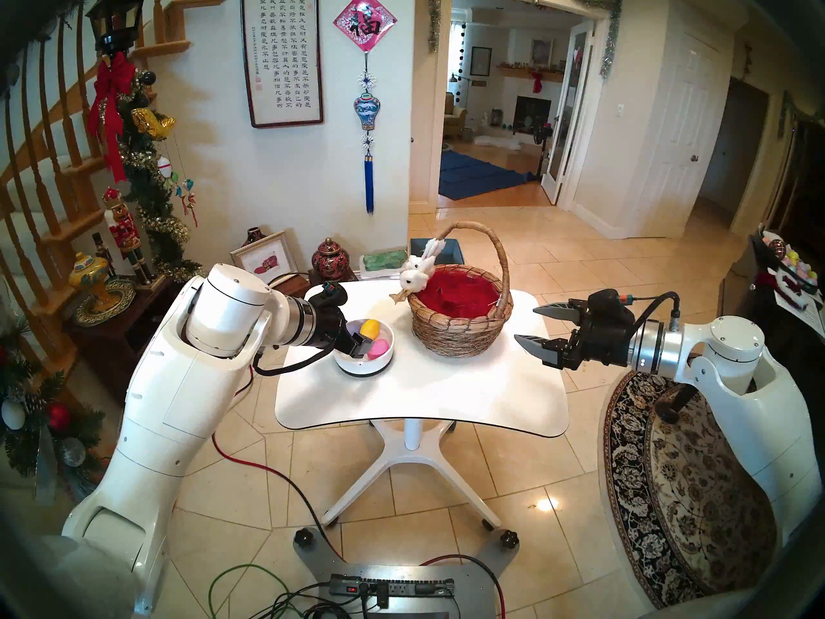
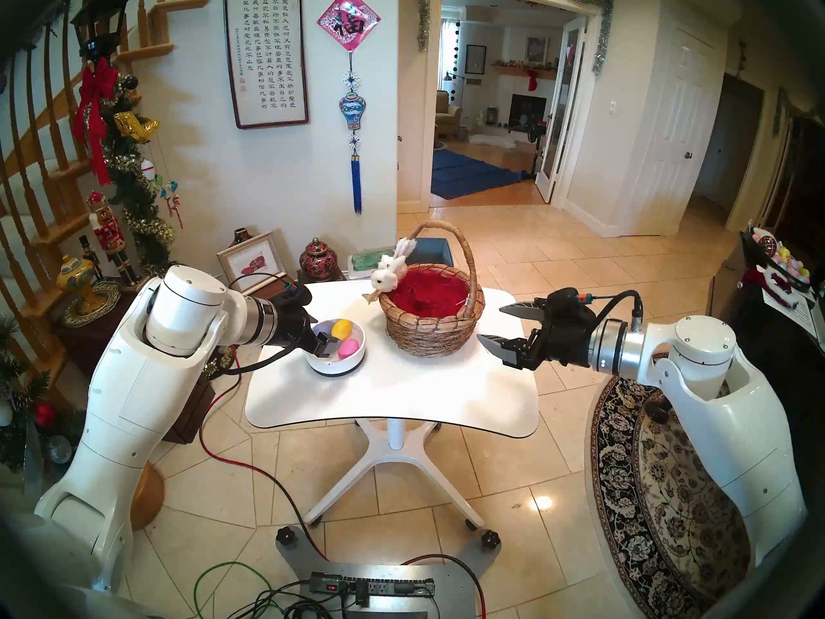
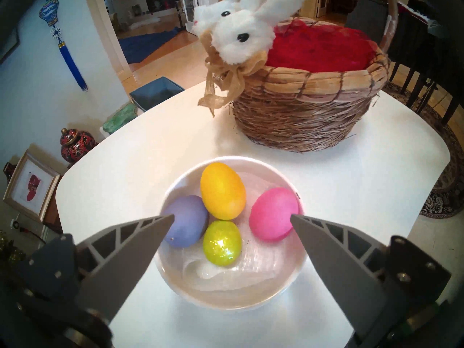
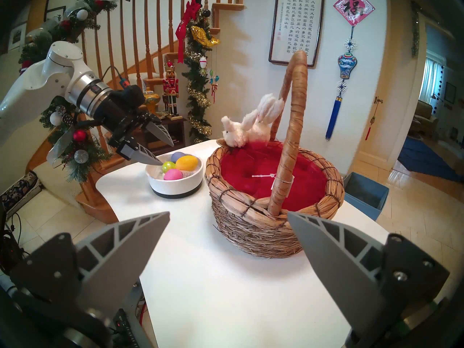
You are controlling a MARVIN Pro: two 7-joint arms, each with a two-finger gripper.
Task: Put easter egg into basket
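Several easter eggs lie in a shallow white bowl (image 3: 226, 297) on the table's left: yellow (image 3: 223, 190), pink (image 3: 273, 214), purple (image 3: 187, 220) and glittery green (image 3: 222, 243). My left gripper (image 3: 232, 215) hangs open just over the bowl, its fingertips either side of the eggs and holding nothing. The wicker basket (image 1: 460, 319), with red lining, a tall handle and a white bunny (image 3: 241, 36) on its rim, stands right of the bowl with no egg visible inside. Open and holding nothing, my right gripper (image 1: 524, 323) hovers just right of the basket.
The small white table (image 1: 424, 403) has bare surface in front of bowl and basket. A blue bin (image 1: 439, 247) sits on the floor behind it. A dark side table with ornaments (image 1: 102, 301) stands left; a patterned rug (image 1: 692, 493) lies right.
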